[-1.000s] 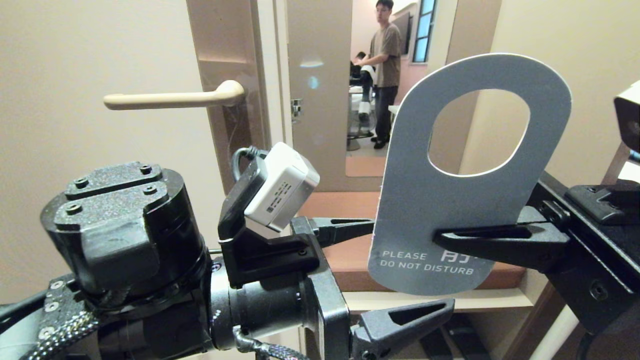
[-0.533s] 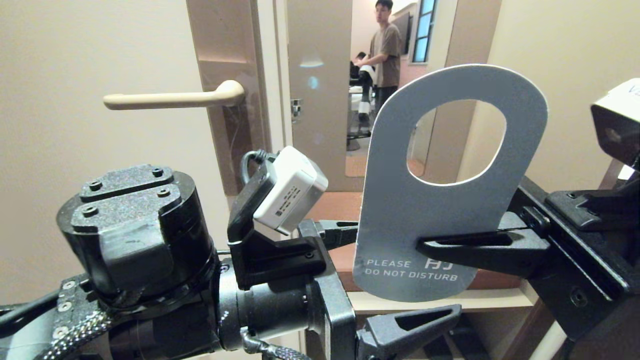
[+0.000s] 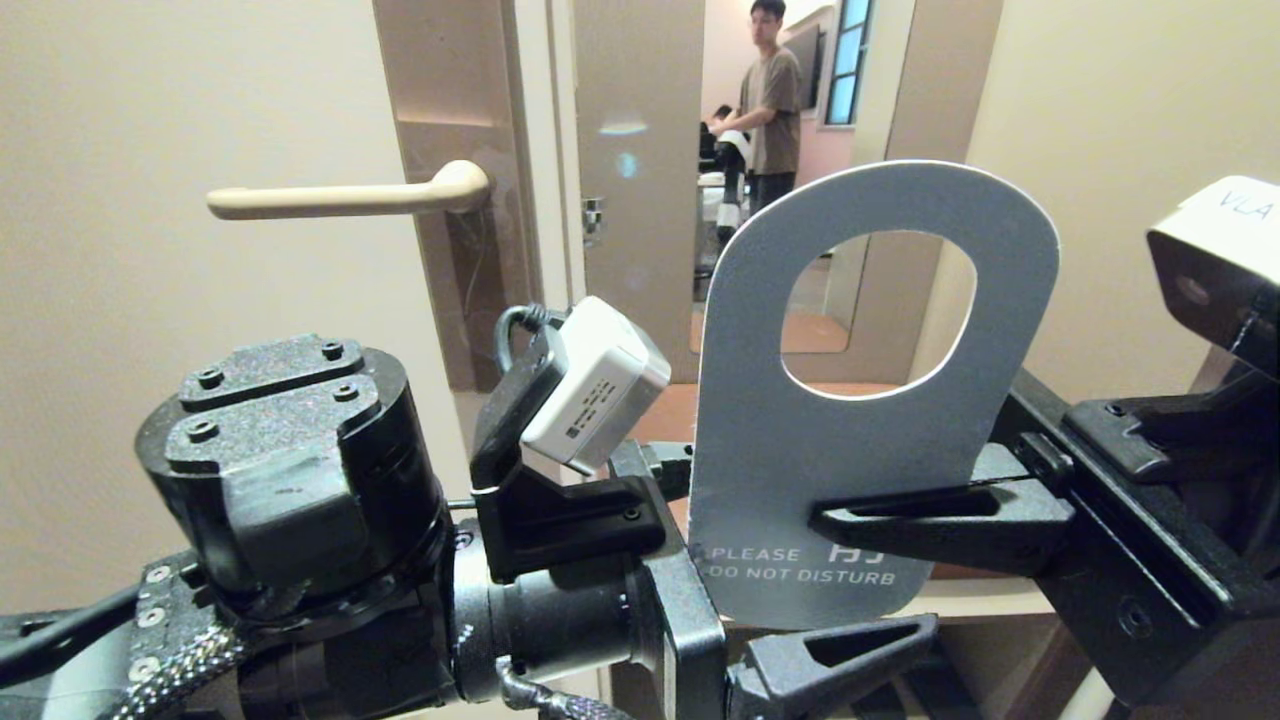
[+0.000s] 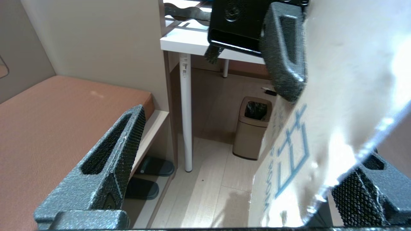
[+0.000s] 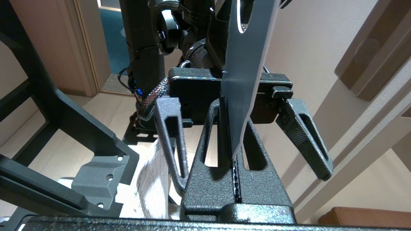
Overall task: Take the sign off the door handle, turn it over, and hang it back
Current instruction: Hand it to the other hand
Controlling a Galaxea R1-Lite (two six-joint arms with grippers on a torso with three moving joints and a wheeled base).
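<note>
**Right gripper clamps sign; left gripper spread beside it**

Right gripper (image 3: 830, 520) is closed on the lower part of the sign (image 3: 860, 440), entering from the right in the head view. Its fingers (image 3: 940, 515) pinch the card just above the printed lines. In the right wrist view the right gripper (image 5: 232, 154) shows both fingers pressed flat together with the sign (image 5: 245, 80) edge-on between them.

The sign stands nearly upright, oval hole at the top. Its slate-blue face, reading "PLEASE DO NOT DISTURB", faces the head camera. The left wrist view shows the opposite, white face of the sign (image 4: 337, 96) with blue print.

Left gripper (image 3: 800, 565) sits low in the centre of the head view with its jaws wide apart. One finger (image 3: 840, 655) lies in front of and below the sign's bottom edge; the other passes behind the card. In the left wrist view the left gripper (image 4: 224, 154) brackets the lower part of the sign; contact cannot be determined.

The handle (image 3: 345, 198) is bare, up and to the left, well apart from the sign.

A person (image 3: 770, 110) is reflected in the mirror above the bench.
</note>
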